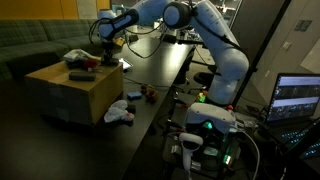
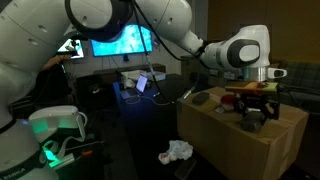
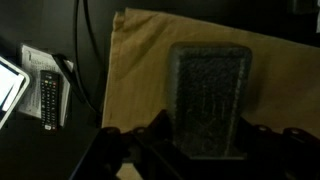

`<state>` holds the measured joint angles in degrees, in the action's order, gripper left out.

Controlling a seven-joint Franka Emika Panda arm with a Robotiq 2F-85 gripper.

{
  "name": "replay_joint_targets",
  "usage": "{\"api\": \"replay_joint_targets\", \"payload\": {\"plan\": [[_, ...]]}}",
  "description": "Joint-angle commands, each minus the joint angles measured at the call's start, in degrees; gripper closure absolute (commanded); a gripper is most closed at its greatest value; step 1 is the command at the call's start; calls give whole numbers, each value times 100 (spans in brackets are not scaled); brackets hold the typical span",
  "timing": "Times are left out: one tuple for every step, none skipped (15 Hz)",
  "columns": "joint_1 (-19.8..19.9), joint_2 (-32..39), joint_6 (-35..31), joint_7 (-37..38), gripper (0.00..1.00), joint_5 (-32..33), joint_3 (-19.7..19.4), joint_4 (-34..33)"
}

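hand (image 3: 200,130) dark, straddling | gray speckled rectangular block (image 3: 210,90) | tan cardboard box (image 3: 140,70)

White, rounded arm (image 1: 212,40) with black pincer (image 2: 258,106), base (image 2: 58,125) glowing green.

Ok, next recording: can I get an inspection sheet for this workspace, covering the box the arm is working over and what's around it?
Surface: cardboard box, its top serving as the work area.
Job's things: grey rectangular block at the box top.
Clutter: crumpled white cloth on the dark surface beside the box; remote control off the box.
Grippers: gripper directly over the block, jaws either side of it; grip cannot be told.
Cables: dark cable running alongside the box edge.
Surroundings: lit monitor, laptop, sofa; dim room.
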<state>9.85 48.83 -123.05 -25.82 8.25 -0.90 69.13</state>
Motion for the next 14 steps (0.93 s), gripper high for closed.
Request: {"api": "replay_joint_targets", "payload": {"plan": [[0, -212, 439, -208, 67, 5, 63, 370], [-24, -260, 451, -173, 67, 32, 43, 416], [-40, -281, 450, -127, 67, 40, 30, 437], [-56, -294, 422, -73, 67, 47, 16, 450], [-57, -322, 440, -73, 65, 42, 19, 463], [-70, -366, 413, -34, 18, 47, 9, 485], [-67, -403, 437, -45, 17, 38, 17, 500], [-75, -463, 420, -14, 12, 30, 18, 533], [-65, -522, 441, -32, 4, 8, 36, 575], [-70, -614, 438, -26, 0, 0, 43, 631], [-82, -683, 415, -9, 0, 2, 44, 690], [-102, -768, 380, 38, 0, -16, 56, 724], [-111, -862, 361, 53, 0, -24, 64, 787], [-127, -951, 356, 55, 0, -36, 83, 842]]}}
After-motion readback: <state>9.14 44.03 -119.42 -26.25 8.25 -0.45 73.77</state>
